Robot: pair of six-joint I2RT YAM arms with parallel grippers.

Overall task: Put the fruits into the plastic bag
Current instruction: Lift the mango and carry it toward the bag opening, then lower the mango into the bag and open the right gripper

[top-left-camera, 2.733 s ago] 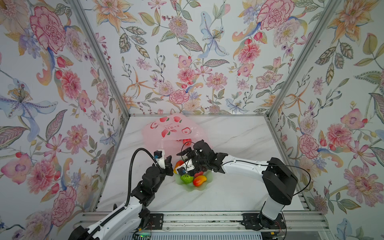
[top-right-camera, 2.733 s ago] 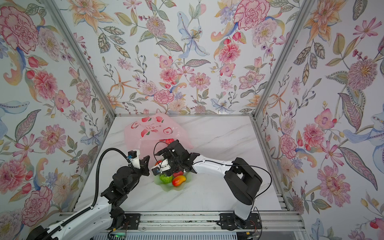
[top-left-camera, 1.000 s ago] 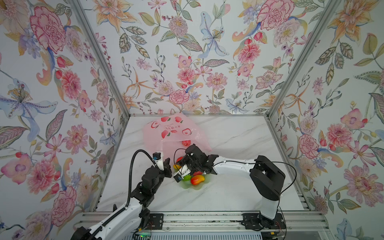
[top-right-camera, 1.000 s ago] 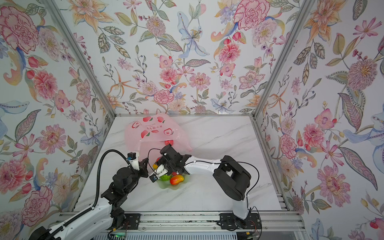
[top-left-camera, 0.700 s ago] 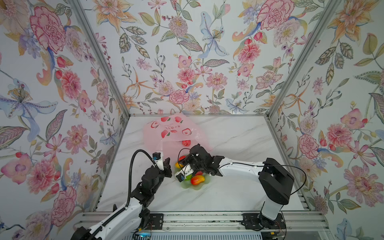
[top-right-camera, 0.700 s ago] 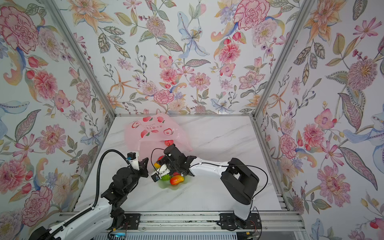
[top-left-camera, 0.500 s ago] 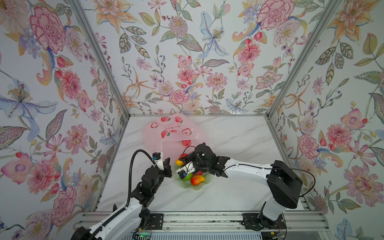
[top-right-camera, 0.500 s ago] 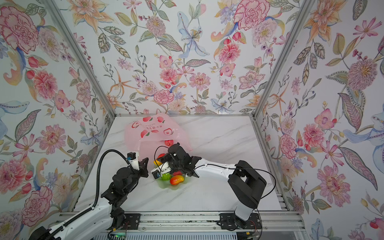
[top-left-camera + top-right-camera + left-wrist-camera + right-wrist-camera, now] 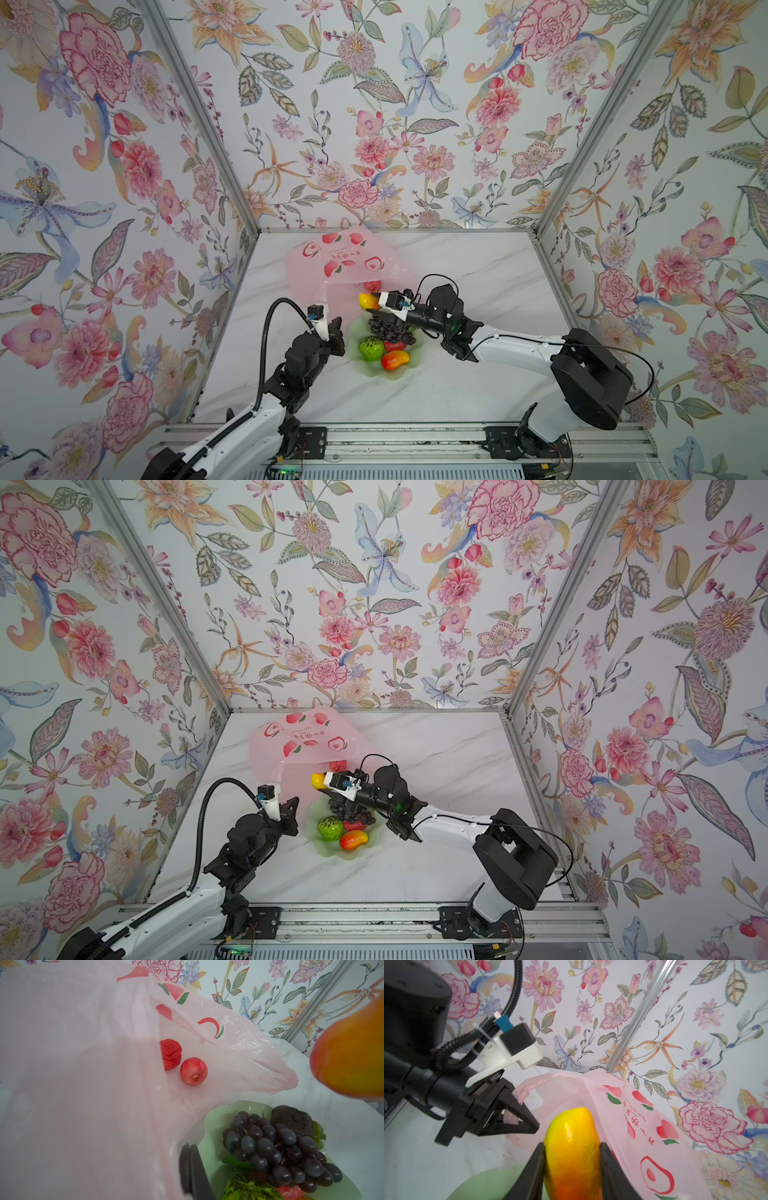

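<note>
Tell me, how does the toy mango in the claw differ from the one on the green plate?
The glossy yellow-red toy mango is lifted, clamped in the right claw, yellow tip toward the thin pink plastic bag. The glossy red-orange toy mango lies loose on the pale green scalloped plate, showing more red. Both are curved and shiny.

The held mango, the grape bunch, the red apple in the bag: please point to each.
held mango (image 9: pixel 572 1151): right wrist view, its yellow-orange middle.
grape bunch (image 9: pixel 276 1151): left wrist view, a central grape.
red apple (image 9: pixel 193 1071): left wrist view, its front skin.
</note>
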